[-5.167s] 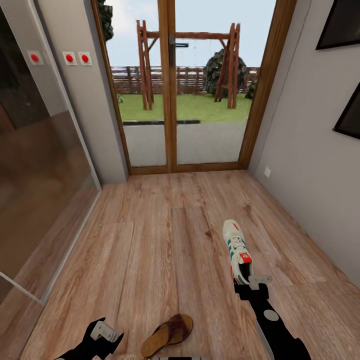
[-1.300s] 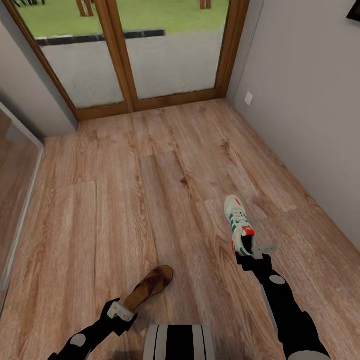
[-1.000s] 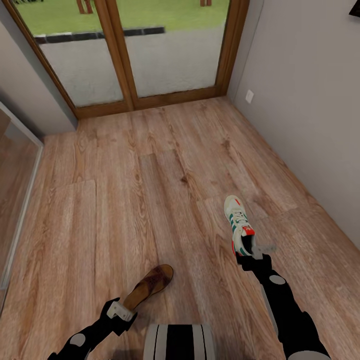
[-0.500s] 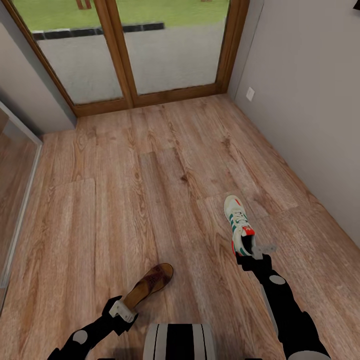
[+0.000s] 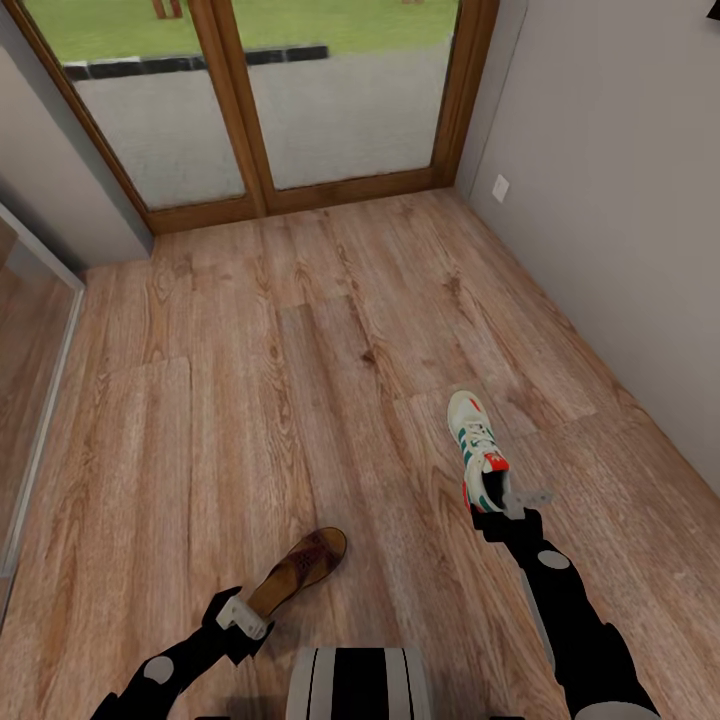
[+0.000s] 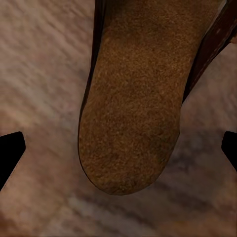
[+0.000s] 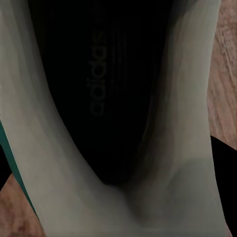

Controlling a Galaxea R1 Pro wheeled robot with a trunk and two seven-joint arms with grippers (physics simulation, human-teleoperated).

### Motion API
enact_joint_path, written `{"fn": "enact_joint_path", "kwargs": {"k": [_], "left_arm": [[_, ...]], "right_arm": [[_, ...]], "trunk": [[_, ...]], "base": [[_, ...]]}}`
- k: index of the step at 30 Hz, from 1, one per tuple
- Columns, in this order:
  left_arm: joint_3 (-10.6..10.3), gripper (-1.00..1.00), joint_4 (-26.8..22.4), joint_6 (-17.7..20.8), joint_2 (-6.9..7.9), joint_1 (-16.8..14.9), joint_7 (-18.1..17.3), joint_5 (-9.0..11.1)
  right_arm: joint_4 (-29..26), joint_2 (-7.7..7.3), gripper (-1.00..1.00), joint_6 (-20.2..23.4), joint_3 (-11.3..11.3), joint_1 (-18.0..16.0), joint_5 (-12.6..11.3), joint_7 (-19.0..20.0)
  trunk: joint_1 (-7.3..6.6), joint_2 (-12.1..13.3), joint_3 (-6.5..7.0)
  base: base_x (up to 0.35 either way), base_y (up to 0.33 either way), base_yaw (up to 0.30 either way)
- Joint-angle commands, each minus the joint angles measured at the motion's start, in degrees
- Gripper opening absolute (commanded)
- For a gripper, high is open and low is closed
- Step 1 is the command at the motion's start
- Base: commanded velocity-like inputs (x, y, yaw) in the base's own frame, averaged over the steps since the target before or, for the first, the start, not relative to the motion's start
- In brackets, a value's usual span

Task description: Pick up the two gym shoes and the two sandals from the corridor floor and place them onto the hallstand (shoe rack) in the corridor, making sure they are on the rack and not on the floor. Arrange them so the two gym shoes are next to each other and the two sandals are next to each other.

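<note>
Gym shoe (image 5: pixel 478 448) gripped at heel by right gripper (image 5: pixel 508 503); sandal (image 5: pixel 297 571) heel between open left gripper (image 5: pixel 238 618) fingers, ungrasped; nothing racked yet.

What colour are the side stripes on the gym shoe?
Green, on the white gym shoe; the head view shows them best.

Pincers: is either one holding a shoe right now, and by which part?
The right pincer is at the sneaker's heel collar; it is clamped, holding the shoe. The left pincer is open around the sandal's heel end, not gripping.
</note>
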Motion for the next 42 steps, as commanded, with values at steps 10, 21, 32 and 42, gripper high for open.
{"fn": "enact_joint_path", "kwargs": {"k": [10, 21, 32, 42], "left_arm": [[0.5, 1.00, -0.6, -0.3, -0.06, -0.2, -0.3, -0.6], [0.4, 1.00, -0.8, -0.3, -0.21, -0.2, -0.3, -0.6], [0.4, 1.00, -0.8, -0.3, -0.30, -0.2, -0.3, -0.7], [0.0, 1.00, -0.8, -0.2, -0.41, -0.1, -0.3, -1.0]], "right_arm": [[-0.1, -0.10, -1.00, 0.2, -0.2, 0.0, 0.6, 0.5], [-0.1, -0.24, -1.00, 0.2, -0.2, 0.0, 0.5, 0.5], [-0.2, -0.25, -1.00, 0.2, -0.2, 0.0, 0.5, 0.5], [-0.2, -0.25, -1.00, 0.2, -0.2, 0.0, 0.5, 0.5]], "trunk": [[-0.01, 0.0, -0.03], [-0.01, 0.0, -0.03], [-0.01, 0.0, -0.03], [-0.01, 0.0, -0.03]], "base": [[0.000, 0.000, 0.000], [0.073, 0.000, 0.000], [0.016, 0.000, 0.000], [0.000, 0.000, 0.000]]}}
